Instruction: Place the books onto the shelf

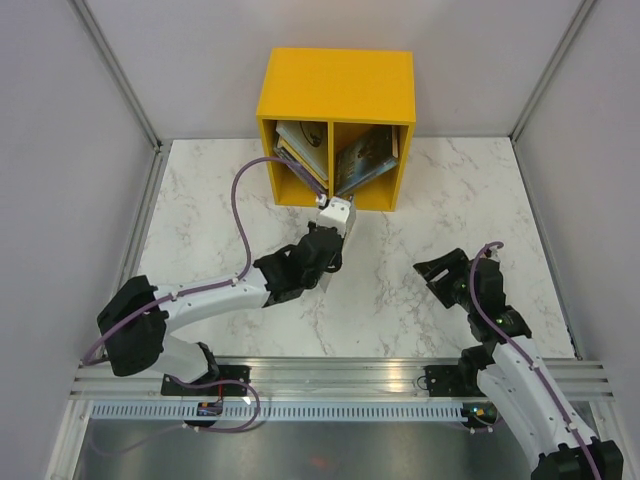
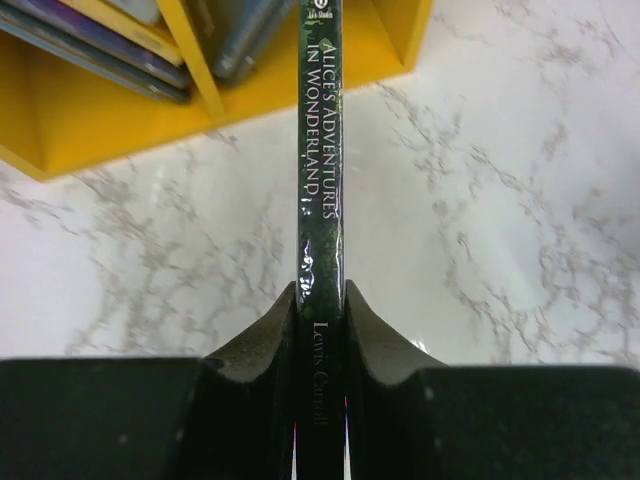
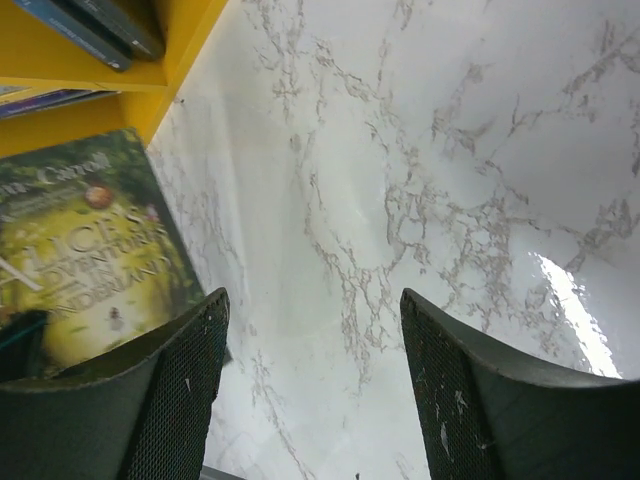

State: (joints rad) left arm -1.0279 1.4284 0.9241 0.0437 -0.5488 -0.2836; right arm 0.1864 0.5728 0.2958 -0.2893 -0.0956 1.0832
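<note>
1. The left end effector (image 2: 320, 300) is clenched on the Alice's Adventures in Wonderland paperback (image 2: 320, 170). Its fingers (image 2: 262, 345) press both covers at the author-name end of the dark green spine.
2. The paperback is held on edge with the spine facing the left wrist camera. Its far end reaches the front lip of the yellow shelf (image 1: 335, 85), just right of the vertical divider (image 2: 190, 50). It cannot be told whether the paperback touches the shelf.
3. The left-compartment books (image 1: 300, 150) lean diagonally inside the shelf. The right-compartment books (image 1: 365, 155) also lean, tilted away from the divider.
4. The right end effector (image 1: 440, 272) is released, with the jaws spread wide and nothing between them. It hangs above the marble surface (image 1: 220, 200), well apart from the shelf and to the right of the paperback.
5. In the right wrist view, the paperback's green-and-yellow front cover shows at the left, just beside the shelf's lower corner.
</note>
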